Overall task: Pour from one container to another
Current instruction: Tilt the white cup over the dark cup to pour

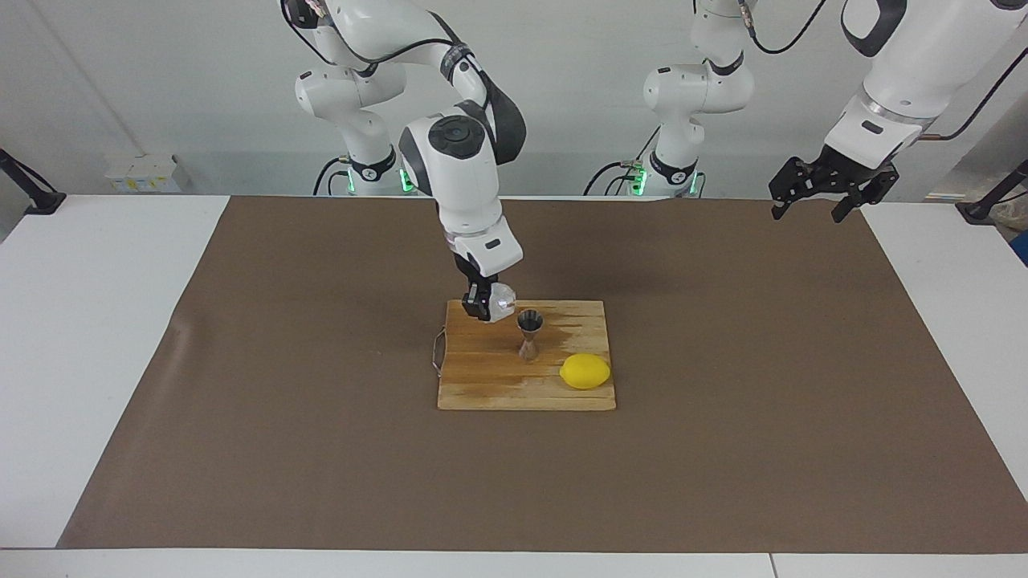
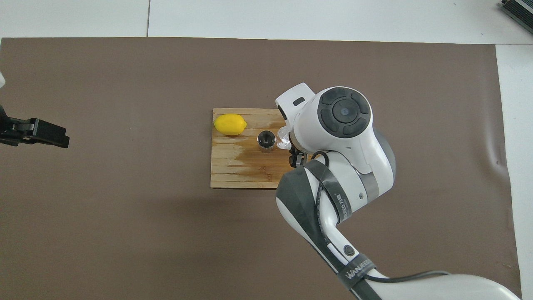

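Note:
My right gripper (image 1: 490, 305) is shut on the clear glass tumbler (image 1: 503, 303) and holds it tilted, well above the wooden board (image 1: 482, 377), close beside the rim of the steel jigger (image 1: 529, 333). The jigger stands upright on the board; from overhead its dark open mouth (image 2: 266, 139) shows with the tumbler (image 2: 283, 138) right beside it, mostly hidden under the right arm. My left gripper (image 1: 817, 193) waits raised over the mat at the left arm's end of the table; it also shows in the overhead view (image 2: 41, 133).
A yellow lemon (image 1: 585, 371) lies on the board beside the jigger, farther from the robots; it shows from overhead too (image 2: 230, 124). The board lies on a brown mat (image 1: 763, 401). A wet patch darkens the board's middle.

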Tool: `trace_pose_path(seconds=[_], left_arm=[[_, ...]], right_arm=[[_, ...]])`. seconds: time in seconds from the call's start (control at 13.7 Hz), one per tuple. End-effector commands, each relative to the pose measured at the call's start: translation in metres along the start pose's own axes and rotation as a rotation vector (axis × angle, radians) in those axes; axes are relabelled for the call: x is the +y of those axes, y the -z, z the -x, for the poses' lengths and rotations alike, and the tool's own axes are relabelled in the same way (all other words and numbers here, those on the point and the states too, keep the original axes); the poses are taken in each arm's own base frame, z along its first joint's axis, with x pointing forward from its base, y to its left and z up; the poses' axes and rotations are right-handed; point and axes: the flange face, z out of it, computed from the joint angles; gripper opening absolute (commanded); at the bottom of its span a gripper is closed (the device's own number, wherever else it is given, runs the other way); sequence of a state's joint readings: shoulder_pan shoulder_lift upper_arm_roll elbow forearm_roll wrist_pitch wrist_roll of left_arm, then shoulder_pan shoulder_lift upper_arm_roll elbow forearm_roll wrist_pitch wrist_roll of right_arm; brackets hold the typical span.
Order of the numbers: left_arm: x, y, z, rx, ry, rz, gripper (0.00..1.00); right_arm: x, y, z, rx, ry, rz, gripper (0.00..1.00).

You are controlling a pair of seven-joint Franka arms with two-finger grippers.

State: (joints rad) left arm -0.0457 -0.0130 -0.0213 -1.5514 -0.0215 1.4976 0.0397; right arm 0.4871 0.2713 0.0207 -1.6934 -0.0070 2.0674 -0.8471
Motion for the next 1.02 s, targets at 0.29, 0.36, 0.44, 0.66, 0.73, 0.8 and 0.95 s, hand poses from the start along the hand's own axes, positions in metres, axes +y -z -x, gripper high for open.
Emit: trace_pose_path(seconds=[0.29, 0.36, 0.44, 0.66, 0.73, 0.8, 0.95], left_arm=[[-0.002, 0.000, 0.004, -0.009, 0.002, -0.012, 1.00], [-0.002, 0.000, 0.004, -0.009, 0.002, -0.012, 1.00], [-0.002, 0.000, 0.004, -0.009, 0.002, -0.012, 1.00], [-0.003, 0.000, 0.004, -0.009, 0.003, -0.012, 1.00], [-0.003, 0.000, 0.004, -0.009, 0.003, -0.012, 1.00], [-0.002, 0.000, 0.004, -0.009, 0.002, -0.012, 1.00], [-0.002, 0.000, 0.004, -0.009, 0.002, -0.012, 1.00]], right_arm=[[-0.003, 0.013, -0.020, -0.051, 0.041, 0.101, 0.15], [-0.002, 0.015, -0.021, -0.062, 0.038, 0.122, 0.15], [-0.001, 0.014, -0.022, -0.065, 0.043, 0.145, 0.17], [0.000, 0.012, -0.028, -0.088, 0.106, 0.231, 0.17], [-0.005, 0.009, -0.033, -0.109, 0.138, 0.248, 0.17], [-0.007, 0.008, -0.035, -0.128, 0.162, 0.267, 0.19], [-0.015, 0.008, -0.043, -0.129, 0.198, 0.279, 0.19]])
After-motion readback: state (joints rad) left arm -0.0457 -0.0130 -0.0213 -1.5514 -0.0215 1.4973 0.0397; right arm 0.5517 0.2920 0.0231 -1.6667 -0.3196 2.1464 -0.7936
